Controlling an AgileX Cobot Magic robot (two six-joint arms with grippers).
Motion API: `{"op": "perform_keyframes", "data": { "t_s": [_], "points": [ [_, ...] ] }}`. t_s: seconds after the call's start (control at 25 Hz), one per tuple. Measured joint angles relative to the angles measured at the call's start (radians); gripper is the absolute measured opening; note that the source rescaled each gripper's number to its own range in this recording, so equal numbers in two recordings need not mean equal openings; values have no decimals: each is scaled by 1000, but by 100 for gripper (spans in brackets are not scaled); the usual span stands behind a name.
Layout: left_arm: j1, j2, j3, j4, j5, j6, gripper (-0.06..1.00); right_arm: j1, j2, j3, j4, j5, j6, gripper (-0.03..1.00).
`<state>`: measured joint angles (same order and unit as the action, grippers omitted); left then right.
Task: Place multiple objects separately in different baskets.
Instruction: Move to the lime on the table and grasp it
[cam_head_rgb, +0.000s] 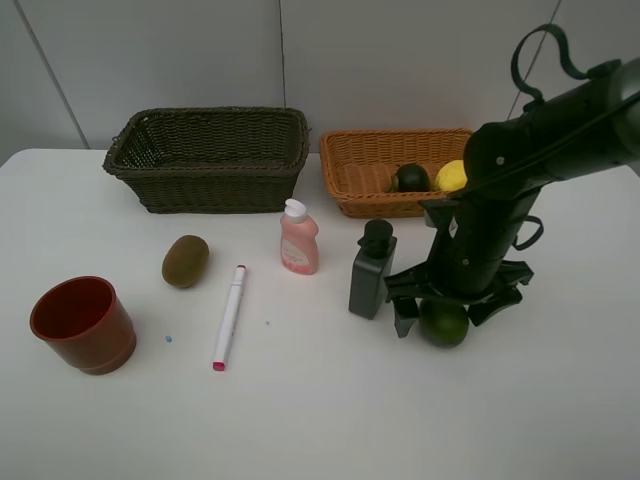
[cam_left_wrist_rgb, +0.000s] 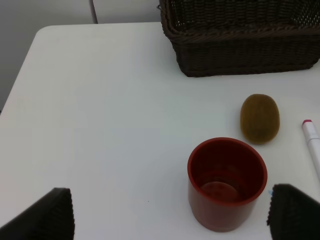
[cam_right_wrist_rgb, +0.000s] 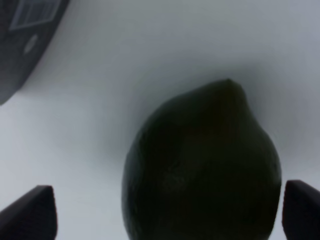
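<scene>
The right arm (cam_head_rgb: 560, 130) slants in from the 2 o'clock corner of the high view, its black links bending and dropping steeply to the wrist (cam_head_rgb: 470, 250). The right gripper (cam_head_rgb: 447, 312) points straight down at the bench, at about 4 o'clock from centre, jaws spread wide. The left gripper (cam_left_wrist_rgb: 170, 215) hangs above the bench, jaws also wide apart, with only its dark fingertips (cam_left_wrist_rgb: 45, 215) showing
</scene>
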<state>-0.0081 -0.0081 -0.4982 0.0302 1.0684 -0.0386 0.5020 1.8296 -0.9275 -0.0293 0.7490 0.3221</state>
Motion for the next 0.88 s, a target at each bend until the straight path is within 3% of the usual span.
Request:
{"op": "perform_keyframes", "data": {
  "t_s": [0.36, 0.44, 0.52, 0.56, 0.88],
  "points": [
    [0, 0, 0, 0, 0, 0, 100, 0, 0, 0, 1, 0, 0, 94],
    [0, 0, 0, 0, 0, 0, 100, 0, 0, 0, 1, 0, 0, 78],
    [0, 0, 0, 0, 0, 0, 100, 0, 0, 0, 3, 1, 0, 35],
    [0, 0, 0, 0, 0, 0, 100, 0, 0, 0, 4, 1, 0, 40],
    [0, 0, 0, 0, 0, 0, 100, 0, 0, 0, 4, 2, 0, 38]
  ]
}}
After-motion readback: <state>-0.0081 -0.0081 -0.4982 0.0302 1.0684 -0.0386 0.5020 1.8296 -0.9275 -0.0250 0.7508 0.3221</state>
